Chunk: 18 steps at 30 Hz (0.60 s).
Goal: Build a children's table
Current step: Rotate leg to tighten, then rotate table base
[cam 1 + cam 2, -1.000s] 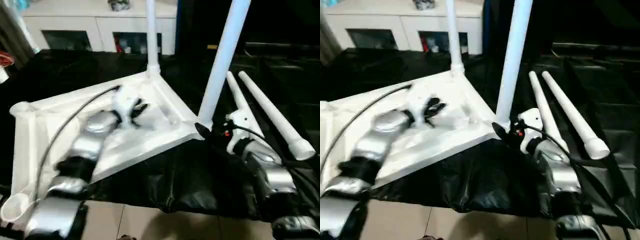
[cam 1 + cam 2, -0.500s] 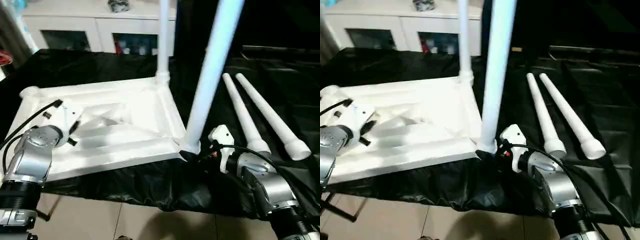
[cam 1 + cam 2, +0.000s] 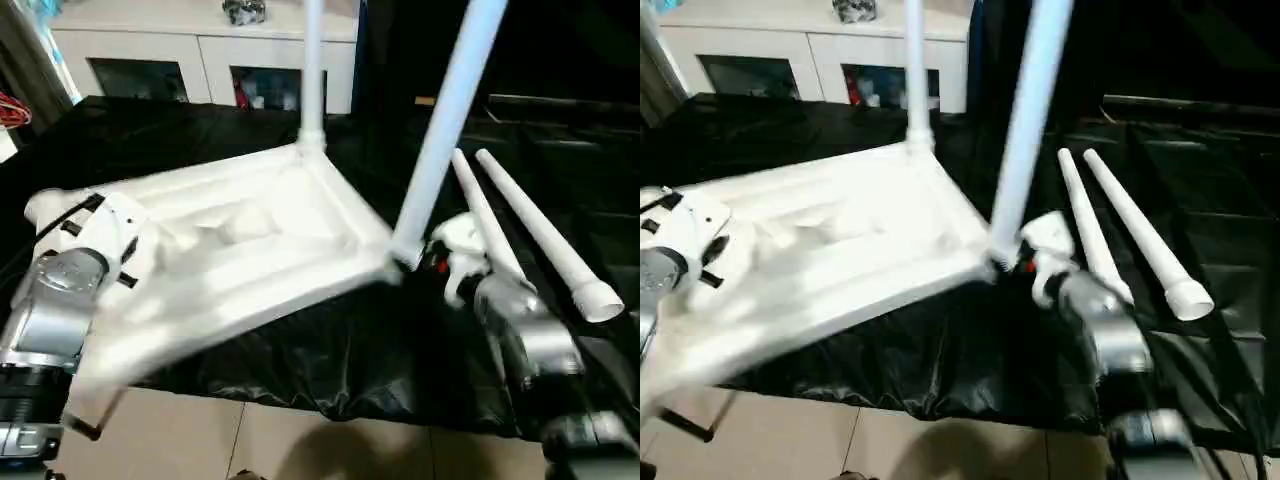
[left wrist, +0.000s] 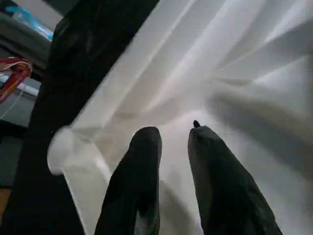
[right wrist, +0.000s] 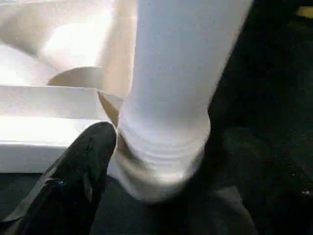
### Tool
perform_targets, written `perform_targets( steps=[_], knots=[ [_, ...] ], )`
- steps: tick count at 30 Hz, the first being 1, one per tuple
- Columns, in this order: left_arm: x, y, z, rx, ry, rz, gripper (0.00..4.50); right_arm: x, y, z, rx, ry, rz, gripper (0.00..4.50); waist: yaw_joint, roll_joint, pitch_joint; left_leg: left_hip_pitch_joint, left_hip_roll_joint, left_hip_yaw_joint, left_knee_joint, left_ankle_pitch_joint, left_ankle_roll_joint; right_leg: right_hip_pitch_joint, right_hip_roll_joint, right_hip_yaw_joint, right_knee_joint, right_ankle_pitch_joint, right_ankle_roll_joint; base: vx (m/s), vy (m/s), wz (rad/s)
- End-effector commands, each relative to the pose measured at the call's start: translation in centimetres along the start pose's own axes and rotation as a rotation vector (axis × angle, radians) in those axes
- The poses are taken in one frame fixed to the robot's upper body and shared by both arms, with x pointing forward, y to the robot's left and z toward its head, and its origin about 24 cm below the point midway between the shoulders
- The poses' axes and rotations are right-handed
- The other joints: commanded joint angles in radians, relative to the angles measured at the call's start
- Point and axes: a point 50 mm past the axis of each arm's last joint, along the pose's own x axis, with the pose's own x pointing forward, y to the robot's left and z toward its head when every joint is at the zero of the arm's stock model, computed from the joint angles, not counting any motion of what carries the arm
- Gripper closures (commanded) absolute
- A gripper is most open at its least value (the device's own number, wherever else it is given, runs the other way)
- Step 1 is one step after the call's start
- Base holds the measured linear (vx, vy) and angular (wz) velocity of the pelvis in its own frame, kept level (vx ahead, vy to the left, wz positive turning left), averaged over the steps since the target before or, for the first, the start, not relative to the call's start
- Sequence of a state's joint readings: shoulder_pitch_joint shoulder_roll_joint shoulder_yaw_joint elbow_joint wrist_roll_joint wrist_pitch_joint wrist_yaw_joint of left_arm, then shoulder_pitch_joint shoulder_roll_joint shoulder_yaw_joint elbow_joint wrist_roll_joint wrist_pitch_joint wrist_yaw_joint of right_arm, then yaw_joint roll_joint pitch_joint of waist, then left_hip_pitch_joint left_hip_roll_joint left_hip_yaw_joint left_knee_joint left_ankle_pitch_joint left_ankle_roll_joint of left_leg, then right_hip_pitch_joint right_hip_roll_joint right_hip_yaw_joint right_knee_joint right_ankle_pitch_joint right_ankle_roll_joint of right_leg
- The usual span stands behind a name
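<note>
Tabletop (image 3: 250, 240) lies upside down on the black bench (image 3: 330, 350), two legs already stuck in. It looks light, stiff and smooth, so it may slip; the corner sockets are good places to hold. Right gripper (image 5: 156, 161) is wide around the near leg (image 3: 440, 130) at its base. Left gripper (image 4: 173, 139) is narrow, just over the ribs, holding nothing. Two spare legs (image 3: 540, 230) lie at three o'clock. Leg tops are cut off, and the tabletop looks blurry.
</note>
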State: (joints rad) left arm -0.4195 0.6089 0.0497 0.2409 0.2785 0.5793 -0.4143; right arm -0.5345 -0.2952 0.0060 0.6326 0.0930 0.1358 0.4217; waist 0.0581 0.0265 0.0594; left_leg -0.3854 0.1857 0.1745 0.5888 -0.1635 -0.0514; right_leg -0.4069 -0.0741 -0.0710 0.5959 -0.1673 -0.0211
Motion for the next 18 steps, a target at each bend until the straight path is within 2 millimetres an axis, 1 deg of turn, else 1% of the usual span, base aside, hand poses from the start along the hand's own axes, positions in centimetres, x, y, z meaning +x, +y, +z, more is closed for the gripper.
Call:
perform_targets(
  steps=[1,2,4,5,6,7,8,9,10,11,12,13,14,15,16,17,18],
  knots=[
    [-0.1,-0.2,0.5,0.016,-0.013,-0.024,3.34,0.5,0.1,0.1,0.003,-0.01,-0.013,0.57,-0.004,0.01,-0.075,0.021,0.031,-0.013,-0.065,-0.28,0.0,0.043,-0.059,0.042,-0.066,-0.204,-0.205,0.0,0.0,0.0],
    [-0.1,-0.3,0.5,0.016,-0.015,-0.035,3.34,0.7,0.4,0.3,-0.001,-0.019,0.006,0.57,-0.005,0.011,-0.075,0.019,0.031,-0.013,-0.065,-0.267,0.009,0.046,-0.06,0.042,-0.063,-0.19,-0.21,0.0,0.0,0.0],
    [-0.2,-0.5,0.2,0.016,-0.007,-0.057,3.34,1.0,0.9,0.8,-0.014,-0.033,0.055,0.57,-0.005,0.006,-0.077,0.017,0.032,-0.012,-0.063,-0.244,0.021,0.049,-0.061,0.042,-0.061,-0.175,-0.213,0.0,0.0,0.0],
    [-0.2,-0.6,0.1,0.016,-0.003,-0.063,3.34,1.0,1.0,0.9,-0.017,-0.036,0.067,0.57,-0.004,0.007,-0.077,0.017,0.033,-0.012,-0.063,-0.233,0.025,0.05,-0.061,0.042,-0.059,-0.166,-0.216,0.0,0.0,0.0],
    [-0.3,-0.6,0.1,0.015,-0.002,-0.066,3.34,1.0,1.0,0.9,-0.018,-0.037,0.072,0.57,-0.002,0.003,-0.077,0.016,0.035,-0.012,-0.062,-0.217,0.033,0.051,-0.062,0.042,-0.057,-0.155,-0.22,0.0,0.0,0.0],
    [-0.5,-1.0,-0.5,0.02,0.012,-0.113,3.34,0.7,1.2,0.8,-0.037,-0.021,0.132,0.57,-0.004,-0.004,-0.075,0.014,0.035,-0.01,-0.062,-0.213,0.041,0.052,-0.061,0.041,-0.058,-0.165,-0.221,0.0,0.0,0.0],
    [-0.5,-1.0,-0.5,0.02,0.012,-0.113,3.34,0.7,1.2,0.8,-0.037,-0.021,0.132,0.57,-0.004,-0.004,-0.075,0.014,0.035,-0.01,-0.062,-0.213,0.041,0.052,-0.061,0.041,-0.058,-0.165,-0.221,0.0,0.0,0.0],
    [-0.6,-1.2,-0.6,0.014,0.014,-0.131,3.34,0.5,1.2,0.6,-0.044,-0.012,0.152,0.57,-0.004,0.001,-0.074,0.016,0.036,-0.011,-0.063,-0.22,0.042,0.05,-0.061,0.041,-0.059,-0.188,-0.217,0.0,0.0,0.0],
    [-0.7,-1.5,-0.9,0.017,0.023,-0.161,3.51,0.4,1.3,0.3,-0.049,0.01,0.173,0.57,-0.004,0.003,-0.072,0.019,0.035,-0.011,-0.063,-0.234,0.041,0.047,-0.06,0.041,-0.063,-0.214,-0.213,0.0,0.0,0.0],
    [-0.8,-1.8,-1.1,0.021,0.034,-0.192,3.51,0.2,1.5,-0.2,-0.064,0.035,0.195,0.57,-0.004,0.003,-0.071,0.018,0.036,-0.011,-0.065,-0.241,0.039,0.048,-0.06,0.041,-0.064,-0.225,-0.211,0.0,0.0,0.0],
    [-0.9,-2.0,-1.3,0.026,0.042,-0.211,3.73,0.2,1.7,-0.5,-0.073,0.051,0.208,0.57,-0.004,0.003,-0.07,0.019,0.037,-0.011,-0.066,-0.255,0.035,0.045,-0.061,0.042,-0.066,-0.245,-0.205,0.0,0.0,0.0],
    [-0.9,-2.2,-1.6,0.033,0.061,-0.242,3.8,0.2,2.0,-0.9,-0.087,0.072,0.216,0.57,-0.005,0.004,-0.07,0.02,0.036,-0.012,-0.067,-0.269,0.032,0.044,-0.059,0.041,-0.068,-0.261,-0.201,0.0,0.0,0.0],
    [-1.0,-2.5,-1.8,0.045,0.076,-0.272,3.85,0.4,2.3,-1.2,-0.093,0.086,0.223,0.75,-0.005,0.006,-0.07,0.022,0.037,-0.013,-0.068,-0.278,0.025,0.042,-0.061,0.041,-0.069,-0.272,-0.2,0.0,0.0,0.0],
    [-1.0,-2.8,-2.1,0.053,0.091,-0.306,3.99,0.7,2.6,-1.6,-0.09,0.105,0.223,0.86,-0.007,0.005,-0.068,0.021,0.036,-0.013,-0.069,-0.285,0.023,0.042,-0.06,0.042,-0.07,-0.279,-0.2,0.0,0.0,0.0],
    [-1.1,-3.1,-2.2,0.06,0.104,-0.343,3.99,0.9,3.1,-1.9,-0.097,0.122,0.221,0.93,-0.007,0.008,-0.069,0.024,0.037,-0.014,-0.069,-0.297,0.016,0.039,-0.061,0.042,-0.071,-0.288,-0.202,0.0,0.0,0.0],
    [-1.1,-3.1,-2.2,0.06,0.104,-0.343,4.18,0.9,3.1,-1.9,-0.097,0.122,0.221,0.99,-0.007,0.008,-0.069,0.024,0.037,-0.015,-0.069,-0.299,0.012,0.039,-0.062,0.043,-0.07,-0.284,-0.205,0.0,0.0,0.0],
    [-1.3,-3.5,-2.3,0.067,0.111,-0.38,4.27,1.2,3.4,-2.1,-0.102,0.133,0.224,1.13,-0.007,0.008,-0.07,0.024,0.037,-0.015,-0.069,-0.302,0.007,0.04,-0.063,0.044,-0.069,-0.272,-0.21,0.0,0.0,0.0]
  ],
)
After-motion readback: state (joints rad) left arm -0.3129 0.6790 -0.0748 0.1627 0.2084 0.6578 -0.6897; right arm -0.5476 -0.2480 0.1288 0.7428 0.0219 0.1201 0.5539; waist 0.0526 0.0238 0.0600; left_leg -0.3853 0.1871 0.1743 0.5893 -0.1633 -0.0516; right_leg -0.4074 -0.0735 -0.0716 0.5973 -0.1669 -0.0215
